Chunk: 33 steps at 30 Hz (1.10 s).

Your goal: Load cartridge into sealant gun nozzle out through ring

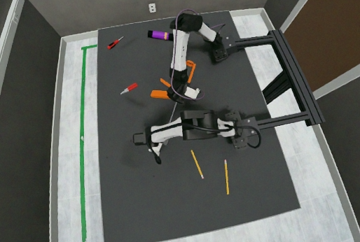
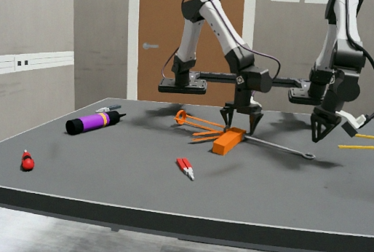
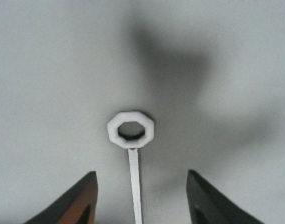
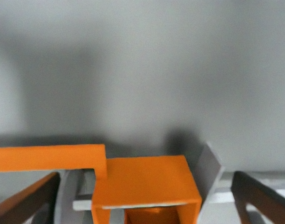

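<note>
Exterior view: my right jaws (image 1: 176, 95) (image 2: 239, 132) are straddling handle and thumb plate (image 4: 209, 172), wide open; left ones (image 2: 317, 138) (image 3: 142, 176) hovering half-open, empty. Cartridge (image 1: 159, 35) (image 2: 95, 121) lying unloaded. Next: pinching plate forward, then drawing rod (image 1: 173, 112) (image 2: 278, 146) (image 3: 135, 185) back.
</note>
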### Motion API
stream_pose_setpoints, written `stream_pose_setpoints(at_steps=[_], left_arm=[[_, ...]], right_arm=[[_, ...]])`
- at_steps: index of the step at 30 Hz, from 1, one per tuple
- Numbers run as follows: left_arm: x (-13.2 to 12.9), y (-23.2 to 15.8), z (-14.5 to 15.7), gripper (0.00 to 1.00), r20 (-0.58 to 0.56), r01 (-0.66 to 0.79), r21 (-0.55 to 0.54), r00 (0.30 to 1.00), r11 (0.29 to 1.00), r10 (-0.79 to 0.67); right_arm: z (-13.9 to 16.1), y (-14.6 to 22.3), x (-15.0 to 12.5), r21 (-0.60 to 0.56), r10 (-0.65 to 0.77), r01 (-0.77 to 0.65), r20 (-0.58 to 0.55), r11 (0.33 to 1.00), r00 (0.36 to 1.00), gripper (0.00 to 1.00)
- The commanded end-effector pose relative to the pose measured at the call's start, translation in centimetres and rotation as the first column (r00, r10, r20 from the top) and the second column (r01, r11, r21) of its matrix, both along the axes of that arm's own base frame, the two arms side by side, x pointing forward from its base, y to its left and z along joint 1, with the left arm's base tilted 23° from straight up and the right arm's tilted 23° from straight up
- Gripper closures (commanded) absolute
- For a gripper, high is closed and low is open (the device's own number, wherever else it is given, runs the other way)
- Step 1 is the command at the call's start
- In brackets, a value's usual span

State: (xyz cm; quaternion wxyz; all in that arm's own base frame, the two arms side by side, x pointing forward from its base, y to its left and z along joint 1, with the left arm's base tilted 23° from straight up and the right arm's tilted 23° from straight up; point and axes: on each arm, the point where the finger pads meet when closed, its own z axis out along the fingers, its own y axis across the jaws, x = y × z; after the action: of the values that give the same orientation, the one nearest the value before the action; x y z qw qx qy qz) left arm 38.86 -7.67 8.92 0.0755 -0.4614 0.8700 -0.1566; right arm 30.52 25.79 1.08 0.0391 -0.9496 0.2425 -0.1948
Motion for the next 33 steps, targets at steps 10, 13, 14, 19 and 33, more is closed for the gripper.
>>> stream_pose_setpoints(at_steps=[10,13,14,19,33], left_arm=[[0.56,-0.01,0.64,0.50,0.028,0.006,-0.002,1.000,1.000,-0.006],[0.56,-0.01,0.64,0.50,0.028,0.006,-0.002,1.000,1.000,-0.006],[0.56,-0.01,0.64,0.50,0.028,0.006,-0.002,1.000,1.000,-0.006],[0.56,-0.01,0.64,0.50,0.028,0.006,-0.002,1.000,1.000,-0.006],[0.56,-0.01,0.64,0.50,0.028,0.006,-0.002,1.000,1.000,-0.006]], right_arm=[[0.80,0.70,0.31,0.030,0.000,-0.001,0.021,1.000,1.000,0.37],[0.80,0.70,0.30,0.030,0.002,-0.002,0.020,1.000,1.000,0.47],[0.80,0.70,0.30,0.030,0.002,-0.002,0.020,1.000,1.000,0.47],[0.81,0.67,0.33,0.024,0.011,-0.011,0.022,1.000,1.000,0.60],[0.81,0.67,0.33,0.024,0.011,-0.011,0.022,1.000,1.000,0.98]])
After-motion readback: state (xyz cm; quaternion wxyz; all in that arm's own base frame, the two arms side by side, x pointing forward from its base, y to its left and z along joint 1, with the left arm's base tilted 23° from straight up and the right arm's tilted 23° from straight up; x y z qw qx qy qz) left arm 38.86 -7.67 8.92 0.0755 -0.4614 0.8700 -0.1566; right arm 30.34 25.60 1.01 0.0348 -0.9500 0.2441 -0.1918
